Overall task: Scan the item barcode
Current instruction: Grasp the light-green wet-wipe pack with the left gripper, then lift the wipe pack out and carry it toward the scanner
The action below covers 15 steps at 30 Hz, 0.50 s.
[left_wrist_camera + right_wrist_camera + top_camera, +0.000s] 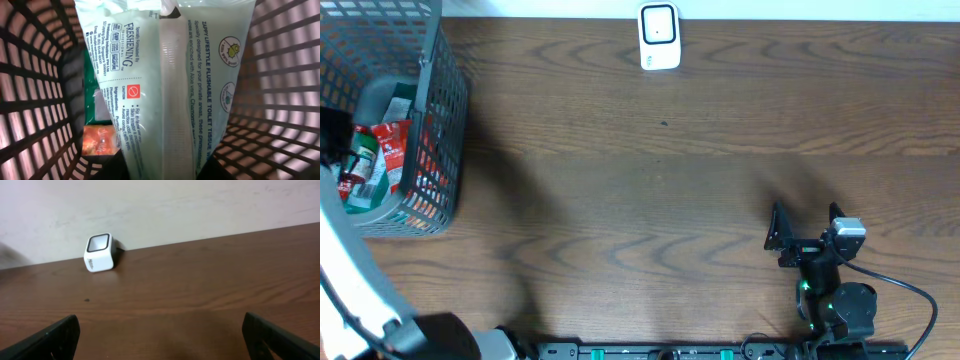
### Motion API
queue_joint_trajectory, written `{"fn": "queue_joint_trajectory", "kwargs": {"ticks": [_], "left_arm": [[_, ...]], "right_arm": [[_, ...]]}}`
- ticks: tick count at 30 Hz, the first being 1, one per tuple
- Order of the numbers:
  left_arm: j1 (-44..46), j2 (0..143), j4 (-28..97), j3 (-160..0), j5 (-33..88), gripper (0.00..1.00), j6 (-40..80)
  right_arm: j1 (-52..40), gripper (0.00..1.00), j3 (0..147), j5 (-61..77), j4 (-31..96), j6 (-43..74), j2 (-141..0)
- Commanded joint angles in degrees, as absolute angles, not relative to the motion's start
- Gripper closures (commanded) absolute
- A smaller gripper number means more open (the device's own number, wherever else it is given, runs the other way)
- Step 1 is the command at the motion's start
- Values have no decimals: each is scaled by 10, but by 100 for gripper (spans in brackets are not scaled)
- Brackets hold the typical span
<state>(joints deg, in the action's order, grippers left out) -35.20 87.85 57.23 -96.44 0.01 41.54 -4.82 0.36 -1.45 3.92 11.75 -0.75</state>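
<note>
Basket mesh (pixel 280 75) surrounds pouch (pixel 165 100) reading "FLUSHABLE TOILET TISSUE".

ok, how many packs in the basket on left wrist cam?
3. Pale wipes pack fills the centre; green pack behind it, left; orange pack at lower left. The wipes pack may hide more.

Right gripper (pixel 805 218) is held level, fingers (pixel 55 337) spread wide to either side. Left arm (pixel 345 270) is extended forward; its jaws are closed on something.
</note>
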Motion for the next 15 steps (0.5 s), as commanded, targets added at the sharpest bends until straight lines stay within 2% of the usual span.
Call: {"fn": "queue_joint_trajectory", "kwargs": {"ticks": [1, 9, 15], "left_arm": [[-344, 836, 563, -971, -7, 72, 386], [-266, 785, 538, -971, -7, 72, 330], [-158, 764, 537, -971, -7, 72, 303]], "right_arm": [[-45, 1, 3, -14, 41, 120, -8], [-45, 1, 3, -14, 41, 120, -8], [-45, 1, 3, -14, 41, 120, -8]]}}
